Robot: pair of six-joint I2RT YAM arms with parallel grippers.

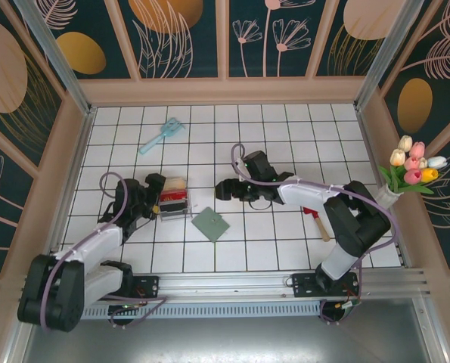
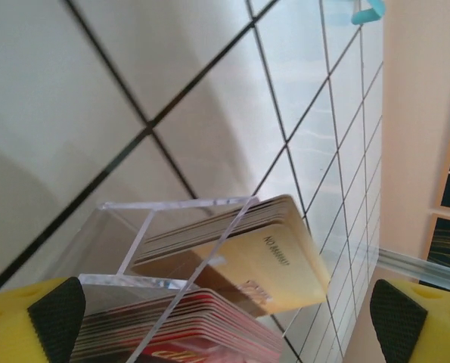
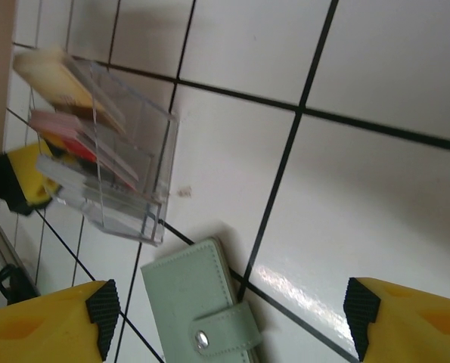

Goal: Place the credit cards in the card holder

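Observation:
The credit cards stand in stacks inside a clear plastic box (image 1: 175,199): tan ones (image 2: 274,253) behind, red ones (image 2: 209,329) in front. My left gripper (image 1: 157,198) is open at the box's left side. Its black pads (image 2: 57,318) are spread wide, with the box's near end between them and untouched. The card holder (image 1: 210,224) is a sage-green wallet lying flat and snapped shut just right of the box. My right gripper (image 3: 232,310) hovers open above the floor, with the card holder (image 3: 202,302) by its left finger.
A light-blue brush (image 1: 162,134) lies at the back left. A red-headed tool (image 1: 315,219) lies under the right arm. A vase of tulips (image 1: 412,172) stands at the right wall. Low walls surround the white tiled floor (image 1: 285,144).

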